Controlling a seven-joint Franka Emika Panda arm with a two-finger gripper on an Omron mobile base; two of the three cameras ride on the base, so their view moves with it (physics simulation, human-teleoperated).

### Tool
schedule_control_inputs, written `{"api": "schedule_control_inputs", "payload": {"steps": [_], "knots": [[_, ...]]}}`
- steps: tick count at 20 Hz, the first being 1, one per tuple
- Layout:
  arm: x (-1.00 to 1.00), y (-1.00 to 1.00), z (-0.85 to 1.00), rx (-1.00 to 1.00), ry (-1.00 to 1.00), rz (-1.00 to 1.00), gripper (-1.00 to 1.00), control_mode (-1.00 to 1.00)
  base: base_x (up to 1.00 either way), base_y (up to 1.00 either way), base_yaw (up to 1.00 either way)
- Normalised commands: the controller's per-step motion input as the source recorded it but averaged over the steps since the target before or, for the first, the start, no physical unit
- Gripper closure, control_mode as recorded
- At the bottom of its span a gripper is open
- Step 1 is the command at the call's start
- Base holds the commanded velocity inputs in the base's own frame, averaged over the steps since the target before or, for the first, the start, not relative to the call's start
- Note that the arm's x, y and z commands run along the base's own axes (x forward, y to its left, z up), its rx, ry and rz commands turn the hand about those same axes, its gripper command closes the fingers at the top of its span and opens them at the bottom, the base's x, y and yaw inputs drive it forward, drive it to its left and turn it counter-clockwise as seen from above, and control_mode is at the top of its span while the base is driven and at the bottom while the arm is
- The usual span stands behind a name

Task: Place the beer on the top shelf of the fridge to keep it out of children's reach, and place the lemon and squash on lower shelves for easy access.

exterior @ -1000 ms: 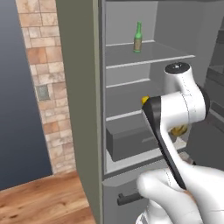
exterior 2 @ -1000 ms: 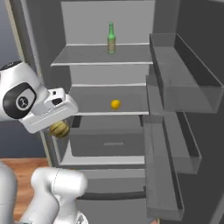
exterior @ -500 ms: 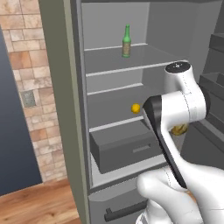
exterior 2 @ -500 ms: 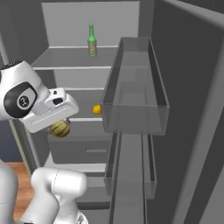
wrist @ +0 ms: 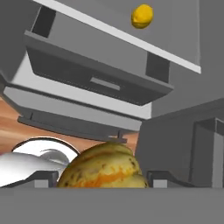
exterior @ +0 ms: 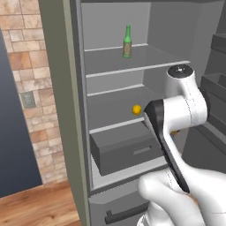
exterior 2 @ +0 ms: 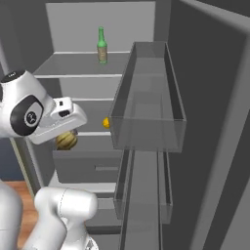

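Note:
The green beer [exterior: 127,42] [exterior 2: 101,45] stands upright on the fridge's top shelf [exterior: 145,66]. One shelf down, the bright yellow lemon [exterior: 137,109] [exterior 2: 106,122] [wrist: 142,16] rests on a lower shelf [exterior: 112,126]. My gripper [exterior 2: 67,140] [wrist: 103,177] is shut on the lumpy orange-yellow squash [exterior 2: 67,141] [wrist: 103,168]. It holds the squash in front of the fridge [exterior: 70,88], left of and slightly below the lemon, level with the dark drawer [exterior: 123,150] [wrist: 96,74]. In the left base view my own arm hides the hand.
The open fridge door [exterior 2: 210,122] stands to the right, and its clear bins [exterior 2: 149,102] reach close to the arm. A brick wall [exterior: 26,88] lies left of the fridge, above a wooden floor [exterior: 39,207]. A lower freezer drawer handle [exterior: 126,212] sits under the compartment.
Both base views have shifted because the base drove. The fridge interior now sits further left in the left view, and the door bins loom nearer in the right view. The squash stays gripped.

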Motion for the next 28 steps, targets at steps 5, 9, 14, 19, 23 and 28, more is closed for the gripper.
{"api": "schedule_control_inputs", "payload": {"steps": [5,9,14,19,23,28], "knots": [[0.16,0.0,-0.27,0.21,-0.34,0.04,1.0,-1.0,0.0,0.0,0.0],[0.28,0.01,-0.17,0.2,-0.37,0.03,1.0,-1.0,0.0,0.0,0.0],[0.47,0.08,-0.05,0.19,-0.35,0.0,1.0,-1.0,0.0,0.0,0.0],[0.76,0.19,0.0,0.09,-0.07,0.0,1.0,-1.0,0.0,0.0,0.0],[0.84,0.31,-0.13,0.0,0.0,0.0,1.0,-1.0,0.0,0.0,0.0],[0.74,0.3,-0.39,0.0,0.0,0.0,1.0,-1.0,0.0,0.0,0.0]]}}
